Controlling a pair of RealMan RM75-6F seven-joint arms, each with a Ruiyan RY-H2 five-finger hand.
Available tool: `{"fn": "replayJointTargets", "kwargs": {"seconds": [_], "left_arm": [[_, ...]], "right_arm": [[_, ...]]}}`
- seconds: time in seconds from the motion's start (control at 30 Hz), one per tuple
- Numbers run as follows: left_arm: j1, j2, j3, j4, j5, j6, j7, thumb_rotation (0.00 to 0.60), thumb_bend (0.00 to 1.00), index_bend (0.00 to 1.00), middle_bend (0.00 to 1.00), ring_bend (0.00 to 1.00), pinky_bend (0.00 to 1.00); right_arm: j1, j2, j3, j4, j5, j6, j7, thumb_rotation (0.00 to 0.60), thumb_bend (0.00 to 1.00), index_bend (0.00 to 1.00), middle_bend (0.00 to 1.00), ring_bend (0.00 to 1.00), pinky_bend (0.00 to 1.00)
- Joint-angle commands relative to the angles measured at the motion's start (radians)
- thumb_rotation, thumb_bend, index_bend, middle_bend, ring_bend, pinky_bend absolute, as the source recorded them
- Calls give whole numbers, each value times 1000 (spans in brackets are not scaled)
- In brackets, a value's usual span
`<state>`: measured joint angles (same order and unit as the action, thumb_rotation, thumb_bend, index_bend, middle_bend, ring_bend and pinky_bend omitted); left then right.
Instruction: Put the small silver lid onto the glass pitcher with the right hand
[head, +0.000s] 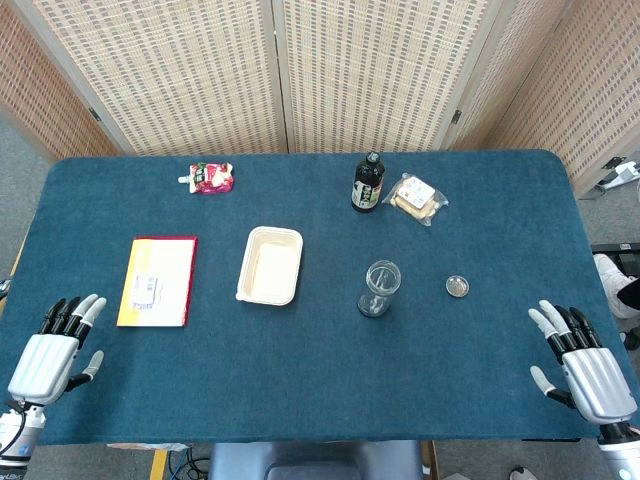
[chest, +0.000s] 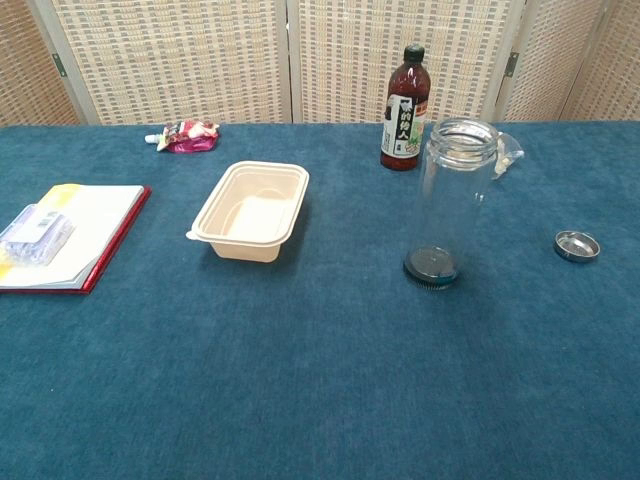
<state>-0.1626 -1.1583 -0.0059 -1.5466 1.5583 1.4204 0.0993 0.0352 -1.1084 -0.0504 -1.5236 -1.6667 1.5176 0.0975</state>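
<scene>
A clear glass pitcher (head: 379, 289) (chest: 452, 203) stands upright and uncovered right of the table's middle. The small silver lid (head: 457, 286) (chest: 577, 245) lies flat on the blue cloth a short way to the pitcher's right. My right hand (head: 584, 365) hovers over the table's near right edge, fingers spread, holding nothing, well short of the lid. My left hand (head: 54, 349) hovers over the near left edge, also spread and empty. Neither hand shows in the chest view.
A cream tray (head: 270, 265) (chest: 252, 211) sits left of the pitcher. A dark bottle (head: 367, 183) (chest: 402, 108) and a bagged snack (head: 417, 198) stand behind it. A red-edged book (head: 158, 281) (chest: 68, 233) and a pink pouch (head: 211, 178) (chest: 184, 135) lie on the left.
</scene>
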Motion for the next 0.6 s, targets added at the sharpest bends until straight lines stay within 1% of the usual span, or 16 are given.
{"fn": "replayJointTargets", "kwargs": {"seconds": [0.03,0.3,0.37,0.6], "left_arm": [[0,1,0,-1,-1,0,-3,600,375,0,48,0,0],[5,5,6,-3,23,22,-12,600,375,0,48,0,0],[4,6,6,1,23,20,-17,600,375,0,48,0,0],[-3,4,6,9,19,6,-22,600,375,0,48,0,0]], "right_arm": [[3,-1,0,0,5,-9,-4,600,357,0,0,0,0],[4,0,1,-11,7,-12,-20,600,355,0,0,0,0],[14,10,7,-20,17,-28,-22,600,356,0,0,0,0],[107,117,62,-116,113,-183,-51,600,356,0,0,0,0]]}}
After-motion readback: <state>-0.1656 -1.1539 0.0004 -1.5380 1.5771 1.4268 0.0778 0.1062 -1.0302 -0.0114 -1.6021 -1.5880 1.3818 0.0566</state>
